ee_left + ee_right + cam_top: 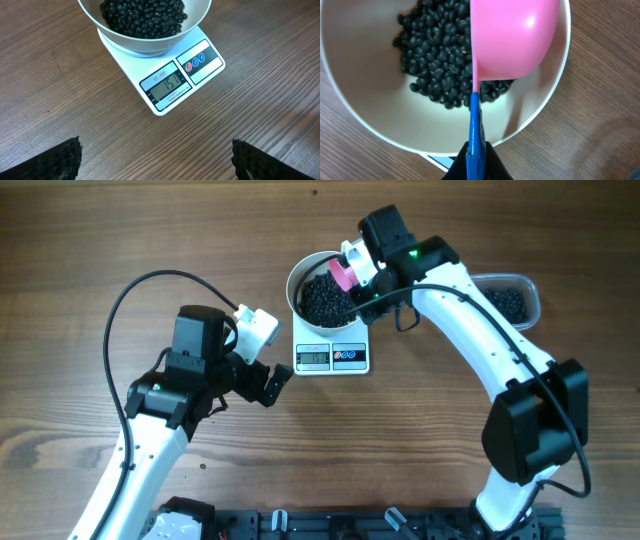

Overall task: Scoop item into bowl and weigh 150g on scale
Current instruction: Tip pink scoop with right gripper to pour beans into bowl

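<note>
R jaws clamp pink scoop [515,40] over bowl [365,115], 2 o'clock rim. Bowl w/ beans [145,17] on scale [172,85]; L jaws wide apart, empty.

Counted on the table [80,240]: one bowl [293,285], one scale [332,358] with three buttons [195,61], one pink scoop [342,275], one clear tub [530,285], two robot arms [150,430], and black beans [322,300] in two lots, too many to count individually.

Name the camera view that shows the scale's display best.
Left wrist: the display faces the camera, large, digits legible. Overhead shows it small, digits readable up close. Right wrist shows only a sliver of the scale beneath the bowl; no display.
</note>
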You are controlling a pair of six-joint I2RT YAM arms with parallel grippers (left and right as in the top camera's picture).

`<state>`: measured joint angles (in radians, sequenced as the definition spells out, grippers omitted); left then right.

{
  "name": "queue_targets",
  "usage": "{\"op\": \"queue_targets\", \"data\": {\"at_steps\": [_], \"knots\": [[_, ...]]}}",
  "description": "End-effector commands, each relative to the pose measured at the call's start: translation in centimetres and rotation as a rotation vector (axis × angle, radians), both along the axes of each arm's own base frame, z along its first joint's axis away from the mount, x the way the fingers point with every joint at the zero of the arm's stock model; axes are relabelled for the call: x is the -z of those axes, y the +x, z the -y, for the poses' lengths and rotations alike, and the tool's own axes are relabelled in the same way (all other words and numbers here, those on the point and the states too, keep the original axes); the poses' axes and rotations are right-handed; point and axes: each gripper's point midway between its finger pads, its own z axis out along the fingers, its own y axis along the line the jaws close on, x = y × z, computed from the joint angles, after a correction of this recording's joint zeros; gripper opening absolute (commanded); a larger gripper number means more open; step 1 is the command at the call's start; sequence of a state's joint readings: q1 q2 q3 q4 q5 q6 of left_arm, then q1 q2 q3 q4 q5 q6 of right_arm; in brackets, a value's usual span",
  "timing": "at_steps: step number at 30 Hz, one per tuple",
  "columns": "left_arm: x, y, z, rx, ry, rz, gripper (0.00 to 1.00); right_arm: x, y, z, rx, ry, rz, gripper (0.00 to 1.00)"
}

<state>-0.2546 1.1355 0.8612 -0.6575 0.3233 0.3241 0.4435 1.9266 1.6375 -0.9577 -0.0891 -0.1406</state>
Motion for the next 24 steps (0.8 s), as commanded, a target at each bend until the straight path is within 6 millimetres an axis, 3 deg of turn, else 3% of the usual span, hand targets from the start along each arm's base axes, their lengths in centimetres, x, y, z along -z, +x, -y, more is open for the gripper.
{"op": "queue_targets", "data": {"at_steps": [1,10,24], "knots": [[0.5,-0.3,0.3,0.014,-0.008,-0.017,1.0,0.3,0.9,0.4,-0.004,-0.046,0.028,0.04],[0.5,-0.3,0.3,0.014,-0.008,-0.017,1.0,1.4,0.9,0.6,0.0,-0.071,0.011,0.04],[0.5,-0.3,0.3,0.014,-0.008,-0.017,1.0,1.5,0.4,-0.1,-0.041,-0.037,-0.01,0.04]]}}
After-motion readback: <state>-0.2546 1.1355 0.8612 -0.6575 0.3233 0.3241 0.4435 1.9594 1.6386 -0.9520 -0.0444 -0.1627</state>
